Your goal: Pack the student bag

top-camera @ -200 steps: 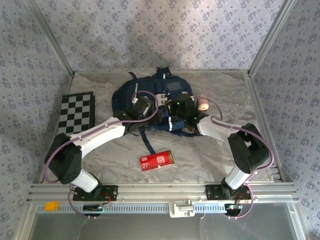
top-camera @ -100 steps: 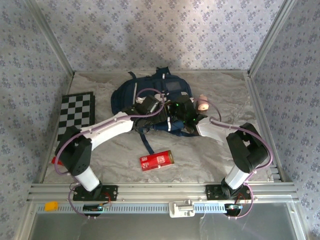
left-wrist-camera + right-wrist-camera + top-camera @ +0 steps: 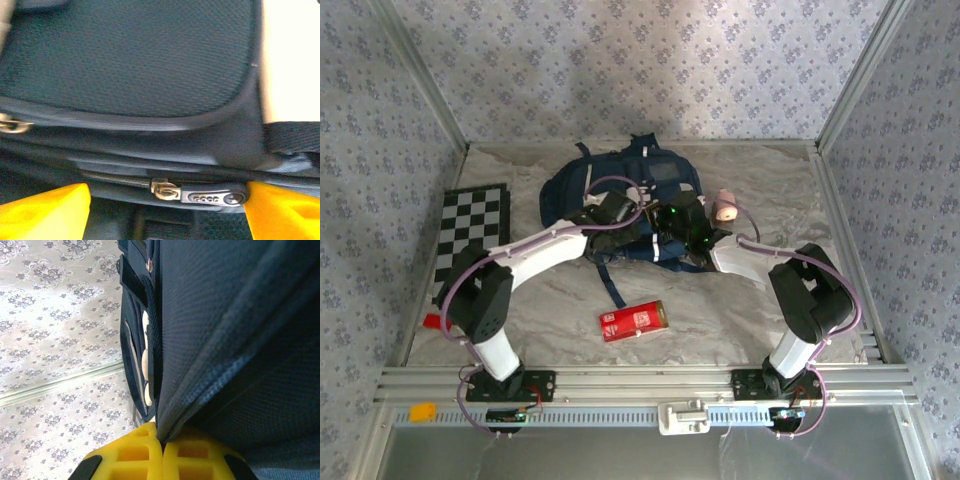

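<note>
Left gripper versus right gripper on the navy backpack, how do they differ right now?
The left gripper stands open; the right gripper is shut. The left gripper's yellow fingers straddle a dark zipper pull; the right gripper's pinch a fold of the navy blue fabric student bag. Both have yellow fingers and work at the bag.

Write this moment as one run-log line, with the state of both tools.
left tool: open, astride zipper pull | right tool: shut on student bag fabric | red box: outside bag, on table

The left gripper's (image 3: 165, 207) yellow jaws stand apart, flanking the zipper pull (image 3: 200, 192) on the student bag (image 3: 130, 55).
</note>
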